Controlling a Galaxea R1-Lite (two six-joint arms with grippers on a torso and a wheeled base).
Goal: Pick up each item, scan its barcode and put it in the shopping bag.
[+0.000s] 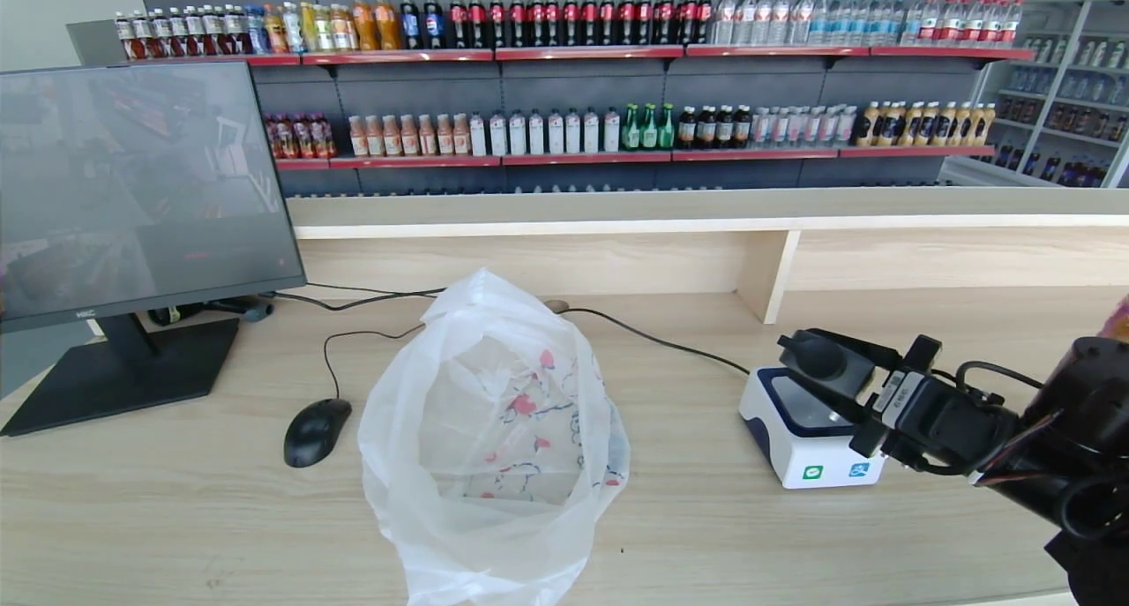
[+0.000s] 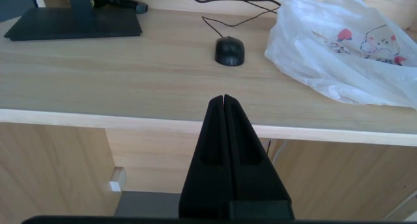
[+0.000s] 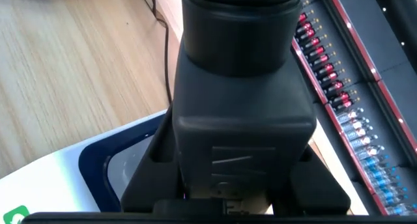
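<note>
Dark item (image 3: 241, 107), gripped by the right tool (image 1: 816, 363) above the lower-right scanner (image 1: 807, 447), risked no read if its barcode faced away; left tool (image 2: 223, 107) sat clenched, empty.

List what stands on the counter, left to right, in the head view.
monitor → mouse → shopping bag → white scanner box

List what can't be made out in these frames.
Barcode on the dark item: head and right wrist views, no barcode on the faces that show; its underside faces the scanner.
Shopping bag contents: head view, crinkled printed plastic obscures the inside.
Monitor screen: head view, dim with reflections, cut by the left edge.
</note>
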